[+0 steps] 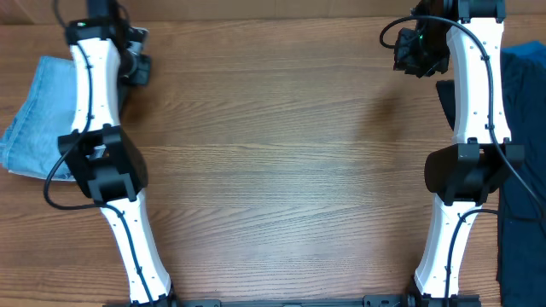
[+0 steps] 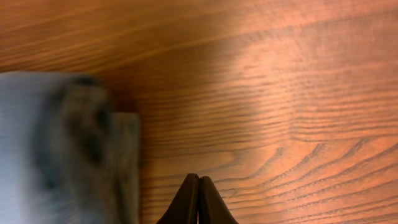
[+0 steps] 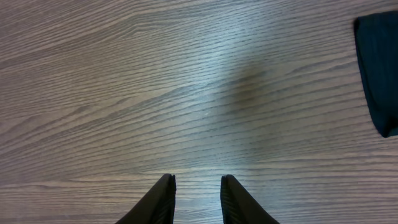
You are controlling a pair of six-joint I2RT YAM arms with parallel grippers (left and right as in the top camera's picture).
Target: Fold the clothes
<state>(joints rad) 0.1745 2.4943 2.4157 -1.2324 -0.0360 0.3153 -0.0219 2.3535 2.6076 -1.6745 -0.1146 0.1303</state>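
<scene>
Light-blue denim clothes lie bunched at the table's left edge, partly under my left arm. The left wrist view shows them as a blurred pale-blue mass to the left of the fingers. My left gripper hangs over bare wood beside that denim, shut with nothing in it. A dark navy garment lies along the right edge, and a corner of it appears in the right wrist view. My right gripper is open above bare wood, left of the dark cloth and apart from it.
The wooden table stretches between the two arms. Both arm bases stand at the near edge. The dark cloth runs down the right side past the right arm's elbow.
</scene>
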